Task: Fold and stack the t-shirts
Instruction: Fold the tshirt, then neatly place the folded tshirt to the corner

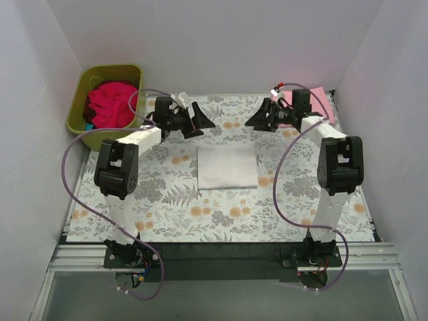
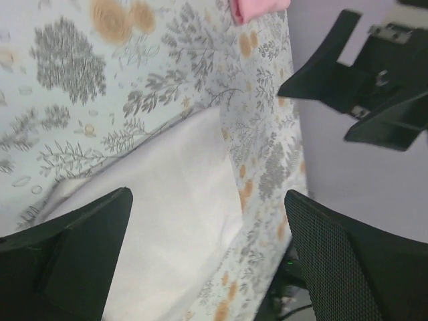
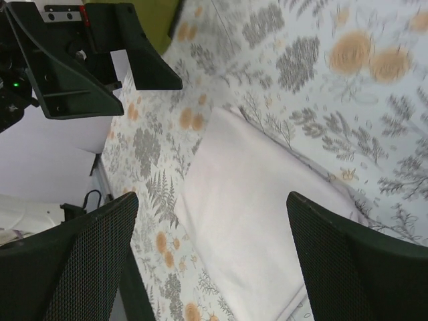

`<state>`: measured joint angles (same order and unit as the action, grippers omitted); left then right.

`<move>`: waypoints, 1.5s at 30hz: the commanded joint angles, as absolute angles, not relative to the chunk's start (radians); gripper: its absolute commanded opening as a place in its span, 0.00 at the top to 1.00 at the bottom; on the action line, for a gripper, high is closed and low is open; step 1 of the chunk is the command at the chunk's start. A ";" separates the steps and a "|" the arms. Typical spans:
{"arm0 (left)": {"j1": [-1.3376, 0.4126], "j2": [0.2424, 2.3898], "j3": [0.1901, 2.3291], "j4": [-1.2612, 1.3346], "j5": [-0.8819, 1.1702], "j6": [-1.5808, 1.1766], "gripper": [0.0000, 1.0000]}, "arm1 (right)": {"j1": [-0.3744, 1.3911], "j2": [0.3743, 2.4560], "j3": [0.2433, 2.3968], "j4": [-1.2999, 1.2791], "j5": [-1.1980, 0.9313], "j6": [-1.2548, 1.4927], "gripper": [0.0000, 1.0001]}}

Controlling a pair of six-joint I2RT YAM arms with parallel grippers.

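A white t-shirt (image 1: 227, 166) lies folded into a flat rectangle at the middle of the floral sheet. It also shows in the left wrist view (image 2: 167, 221) and the right wrist view (image 3: 261, 214). Crimson red t-shirts (image 1: 108, 103) are heaped in the olive-green tub. A pale pink t-shirt (image 1: 319, 100) lies at the far right corner, its edge showing in the left wrist view (image 2: 257, 8). My left gripper (image 1: 200, 122) (image 2: 207, 197) is open and empty, raised beyond the white shirt's far left corner. My right gripper (image 1: 257, 115) (image 3: 212, 197) is open and empty, raised beyond its far right corner.
The olive-green tub (image 1: 80, 93) stands at the far left corner, on the sheet. The grey-and-orange floral sheet (image 1: 167, 200) covers the table. White walls enclose the left, back and right sides. The two grippers face each other with a gap between them.
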<state>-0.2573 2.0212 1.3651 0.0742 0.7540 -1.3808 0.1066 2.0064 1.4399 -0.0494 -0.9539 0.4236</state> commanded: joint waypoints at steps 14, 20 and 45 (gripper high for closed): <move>-0.707 1.647 1.264 -0.262 0.266 -0.253 0.02 | -0.017 1.615 1.405 -0.517 -0.732 0.054 0.02; -0.890 1.724 1.203 -0.235 0.206 -0.106 0.10 | -0.060 1.560 1.243 -0.523 -0.732 0.049 0.02; -0.979 1.939 1.224 -0.008 0.311 -0.003 0.61 | -0.141 1.644 1.088 -0.523 -0.870 0.106 0.02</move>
<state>-0.9730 1.9442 1.2041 -0.0452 0.2714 -0.0238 -0.1318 1.6432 1.0981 -0.5270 -0.8349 0.1020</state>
